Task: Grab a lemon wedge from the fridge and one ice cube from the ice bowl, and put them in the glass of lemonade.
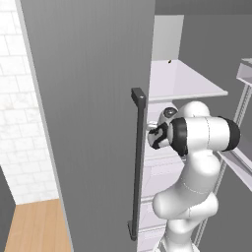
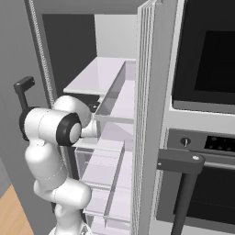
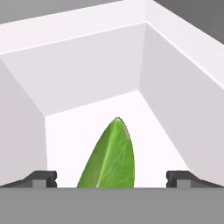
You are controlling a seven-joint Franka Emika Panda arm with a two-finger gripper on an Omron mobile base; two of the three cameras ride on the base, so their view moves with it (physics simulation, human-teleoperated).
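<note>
I have the arm reaching into the open fridge point(image 1: 88, 98), and the hand view explains the pose: the gripper point(image 3: 112, 178) sits with its fingers spread wide apart, one tip at each side, and the lemon wedge point(image 3: 109, 157) lies between them on the white floor of a fridge compartment, pointed end away from me. Nothing is clamped yet; the wedge rests free, and I judge the wide spread is there so the tips can pass down either side of it before closing. The wedge looks greener than I expected (the gripper body hides its lower end, but the tips don't touch it). Around it, the white walls of the compartment close in on left, right and far sides, leaving little room to swing. From the base cameras, the fridge's left door with its dark bar handle point(image 1: 138, 162) stands near the forearm, the right door edge and door shelves point(image 2: 117, 105) hem the elbow, and the black oven point(image 2: 206, 69) sits to the right.
</note>
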